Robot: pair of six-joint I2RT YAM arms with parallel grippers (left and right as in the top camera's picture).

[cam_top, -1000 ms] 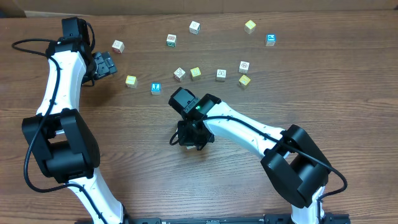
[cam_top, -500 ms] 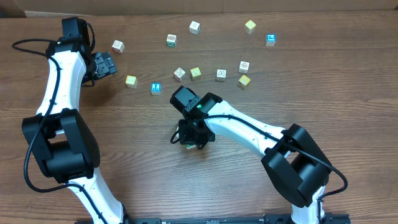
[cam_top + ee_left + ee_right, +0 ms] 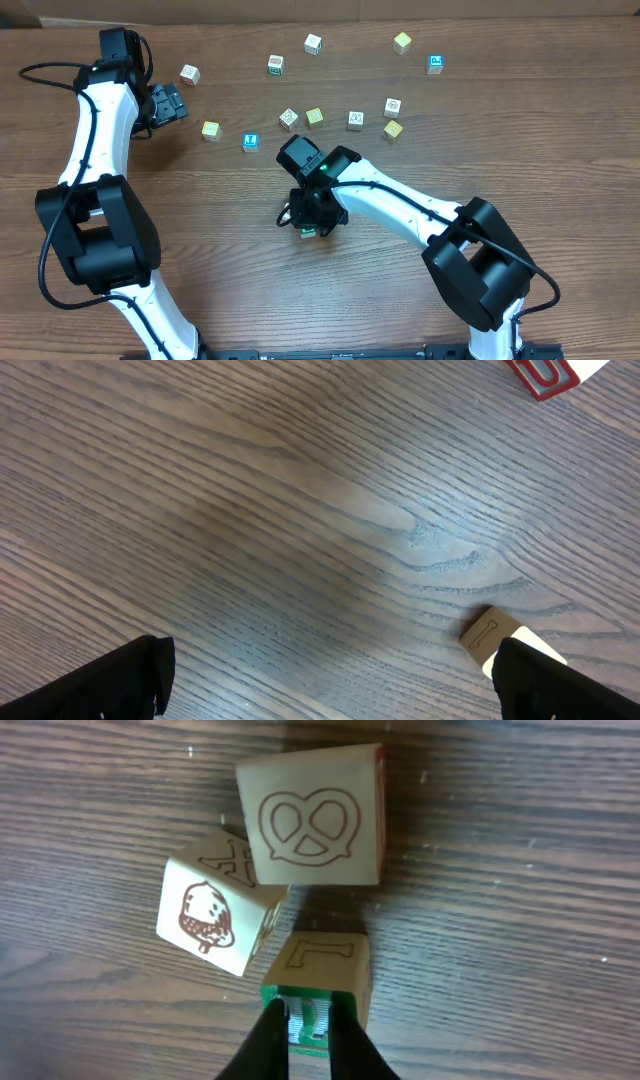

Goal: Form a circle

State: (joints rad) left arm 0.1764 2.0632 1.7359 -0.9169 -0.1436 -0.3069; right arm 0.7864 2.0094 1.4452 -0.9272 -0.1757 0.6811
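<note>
Three cubes of the circle (image 3: 265,905) huddle just ahead of the right gripper (image 3: 303,1020), its fingers almost pinched together over the green cube (image 3: 320,955); the left gripper (image 3: 330,680) gapes wide.

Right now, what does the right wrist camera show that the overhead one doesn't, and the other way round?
Only the right wrist view: drawings on three cubes close together, a pretzel cube, an acorn cube and a green-faced L cube at the right tool's nearly closed tips. Only the overhead view: both arms, the open left tool and many more scattered cubes. Both: the wooden table and the right tool over that little group.
</note>
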